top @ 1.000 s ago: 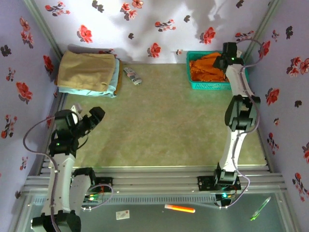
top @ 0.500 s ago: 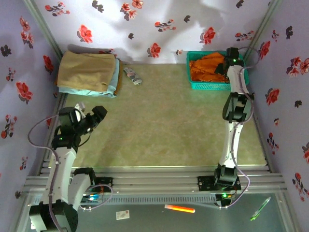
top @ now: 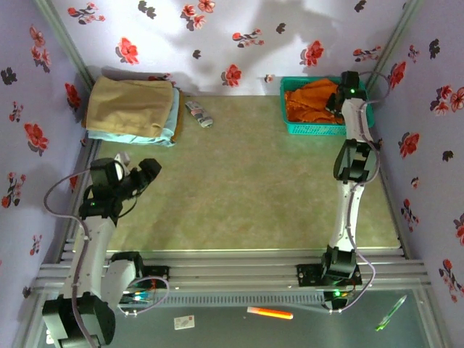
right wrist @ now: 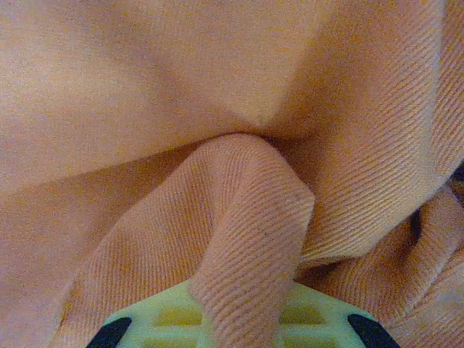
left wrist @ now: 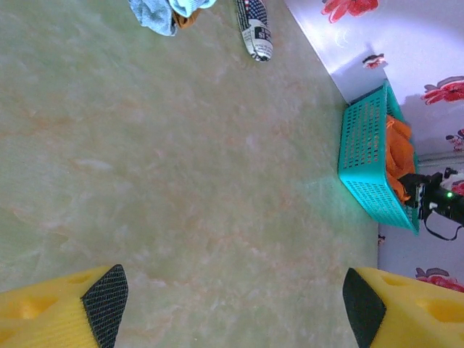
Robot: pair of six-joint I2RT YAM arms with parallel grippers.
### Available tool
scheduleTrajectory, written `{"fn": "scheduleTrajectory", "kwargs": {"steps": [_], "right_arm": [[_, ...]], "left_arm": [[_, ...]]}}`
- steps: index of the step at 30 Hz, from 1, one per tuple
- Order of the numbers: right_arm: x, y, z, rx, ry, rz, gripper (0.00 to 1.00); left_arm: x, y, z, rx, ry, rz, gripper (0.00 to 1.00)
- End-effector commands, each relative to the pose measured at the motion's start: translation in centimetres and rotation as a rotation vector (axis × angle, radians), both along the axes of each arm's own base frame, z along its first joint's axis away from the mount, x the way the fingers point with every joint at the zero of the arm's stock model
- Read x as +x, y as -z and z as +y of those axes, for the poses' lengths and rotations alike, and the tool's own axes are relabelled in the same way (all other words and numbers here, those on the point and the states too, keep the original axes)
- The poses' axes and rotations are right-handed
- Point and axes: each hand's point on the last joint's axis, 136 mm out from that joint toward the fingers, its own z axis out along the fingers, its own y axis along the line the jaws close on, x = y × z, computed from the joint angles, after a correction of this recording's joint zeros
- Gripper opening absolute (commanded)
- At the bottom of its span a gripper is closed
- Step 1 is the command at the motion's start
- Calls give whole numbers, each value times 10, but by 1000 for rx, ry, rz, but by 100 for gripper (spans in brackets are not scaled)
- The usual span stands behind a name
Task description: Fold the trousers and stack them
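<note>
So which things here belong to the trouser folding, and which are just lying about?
Job: orange trousers; green basket holding them; folded tan and blue stack, likely their destination.
Lying about: small patterned bundle by the stack; orange marker; green pen; small card.

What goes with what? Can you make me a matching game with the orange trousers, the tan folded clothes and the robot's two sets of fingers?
Things:
1. trousers
2. tan folded garment
3. left fingers
4. right fingers

Places or states:
a. closed on a fold of orange cloth
b. wide apart above the bare table
c. bunched up in the green basket
d. lying on the light blue garment in the far left corner

Pairs: 1-c, 2-d, 3-b, 4-a
</note>
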Motion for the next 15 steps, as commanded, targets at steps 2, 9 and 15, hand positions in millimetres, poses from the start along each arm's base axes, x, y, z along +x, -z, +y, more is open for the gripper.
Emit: {"fn": "scheduleTrajectory", "kwargs": {"steps": [2, 9, 15], "right_arm": [[8, -167, 44, -68, -17, -352, 0], [-32, -312, 89, -237, -20, -629, 0], [-116, -443, 152, -269, -117, -946, 0]], "left_arm": [[3, -27, -12, 10, 63, -93, 79], [-6, -47, -27, 14, 120, -199, 82], [-22, -66, -28, 12, 97, -254, 75]]}}
